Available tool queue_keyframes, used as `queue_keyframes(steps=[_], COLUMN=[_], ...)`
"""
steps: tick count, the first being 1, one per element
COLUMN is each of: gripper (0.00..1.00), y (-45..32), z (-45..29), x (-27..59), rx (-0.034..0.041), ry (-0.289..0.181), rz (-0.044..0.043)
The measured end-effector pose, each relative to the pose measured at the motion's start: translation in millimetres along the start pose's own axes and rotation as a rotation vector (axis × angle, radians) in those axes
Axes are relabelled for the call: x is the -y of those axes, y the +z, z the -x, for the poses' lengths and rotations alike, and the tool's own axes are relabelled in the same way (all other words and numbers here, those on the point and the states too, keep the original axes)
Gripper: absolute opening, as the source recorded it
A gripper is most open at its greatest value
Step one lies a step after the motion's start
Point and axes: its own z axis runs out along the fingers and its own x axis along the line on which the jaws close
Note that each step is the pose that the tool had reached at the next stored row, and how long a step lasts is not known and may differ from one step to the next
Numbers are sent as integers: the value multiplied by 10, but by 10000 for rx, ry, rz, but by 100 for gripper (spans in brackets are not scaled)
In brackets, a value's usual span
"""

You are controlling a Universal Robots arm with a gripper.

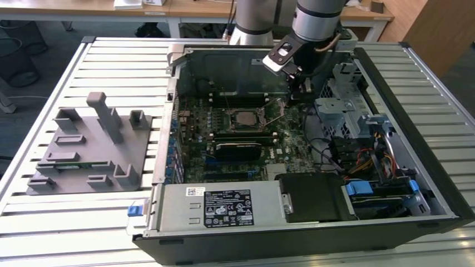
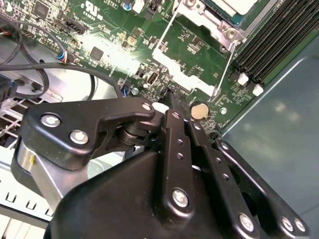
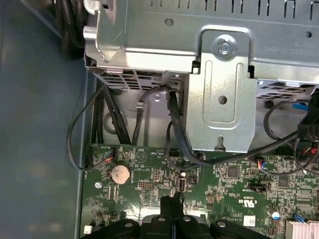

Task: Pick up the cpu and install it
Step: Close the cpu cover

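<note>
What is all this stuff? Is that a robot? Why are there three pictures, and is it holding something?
Yes, that is a robot arm. It reaches into an open computer case lying on a slatted metal table.

The exterior view comes from a camera standing away from the arm, so it sees the whole scene. The two wrist views come from cameras that ride on the arm, so they look closely at the green circuit board inside the case.

At the arm's end is the gripper, which works like two black fingers. They look pressed together with nothing between them.

The cpu, a small silvery square chip, seems to sit in its socket on the board already. On the exterior view's left, a grey tray with upright holders rests on the table.
</note>
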Motion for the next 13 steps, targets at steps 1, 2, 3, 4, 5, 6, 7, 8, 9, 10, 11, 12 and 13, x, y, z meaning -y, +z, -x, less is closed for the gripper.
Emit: queue_keyframes(steps=[1, 2, 3, 4, 5, 6, 7, 8, 9, 10, 11, 12, 13], gripper=[11, 11, 11, 11, 11, 11, 11, 11, 11, 11, 11, 11, 11], y=[9, 20, 33, 46, 58, 68, 77, 86, 95, 102, 108, 112, 117], z=[-3, -5, -7, -8, -9, -10, -10, -10, -10, -11, -12, -12, -13], x=[-4, -5, -5, -5, -5, -6, -3, -1, 2, 9, 18, 31, 44], rx=[0, 0, 0, 0, -1, -1, -2, -12, -18, -22, -22, -21, -22], ry=[0, 1, 1, 1, 1, 0, 1, 1, 0, 0, 0, 0, 0], rz=[0, 0, 0, 0, 0, 0, 0, 1, 2, 1, 1, 1, 1])
